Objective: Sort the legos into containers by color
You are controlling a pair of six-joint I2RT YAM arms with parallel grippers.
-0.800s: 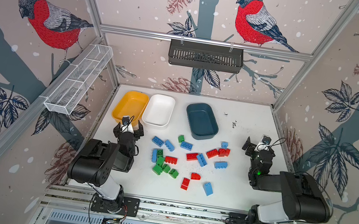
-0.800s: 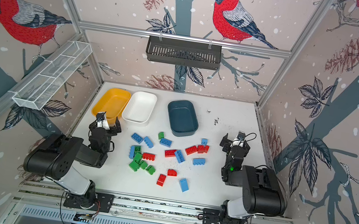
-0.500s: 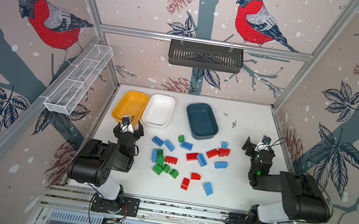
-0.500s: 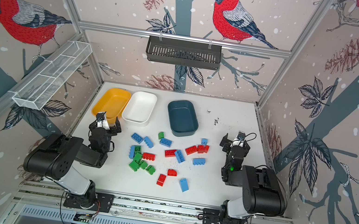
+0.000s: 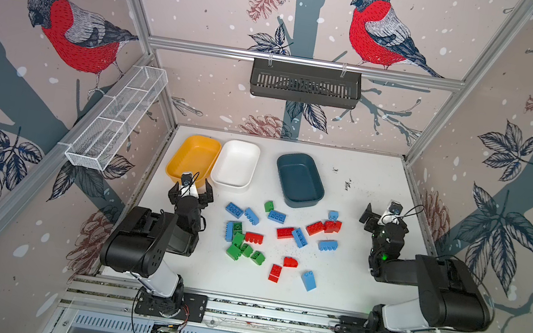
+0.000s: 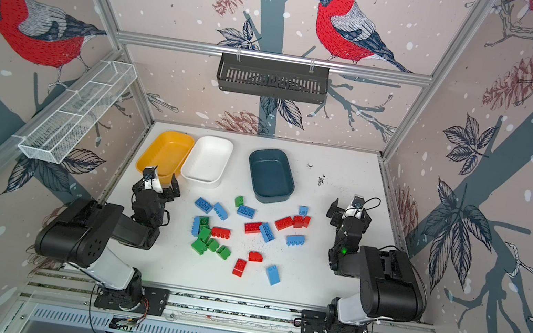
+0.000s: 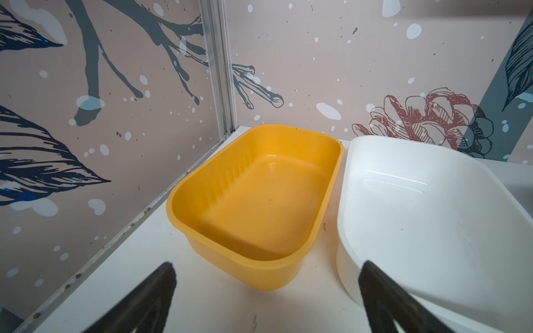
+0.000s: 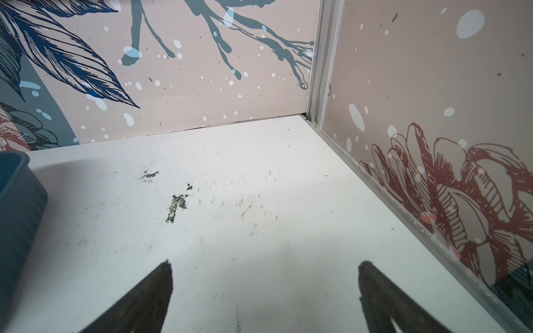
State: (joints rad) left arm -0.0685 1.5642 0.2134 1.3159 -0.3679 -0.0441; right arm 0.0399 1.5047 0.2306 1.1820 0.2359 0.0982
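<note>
The legos lie loose on the white table (image 5: 353,271) between my arms: red ones (image 5: 284,232), light blue ones (image 5: 234,209) and a green cluster (image 5: 234,251). Behind them stand the containers, all empty: a yellow tub (image 5: 192,159), a white tub (image 5: 235,166) and a dark teal tub (image 5: 299,180). My left gripper (image 5: 191,191) is open and empty just in front of the yellow tub (image 7: 259,201) and beside the white tub (image 7: 418,216). My right gripper (image 5: 381,218) is open and empty over bare table, right of the teal tub (image 8: 17,201).
A white wire-mesh basket (image 5: 117,118) hangs on the left wall. A black slotted basket (image 5: 305,83) hangs from the back rail. Printed walls and aluminium posts enclose the table on three sides. Dark scuff marks (image 8: 177,204) dot the surface near my right gripper.
</note>
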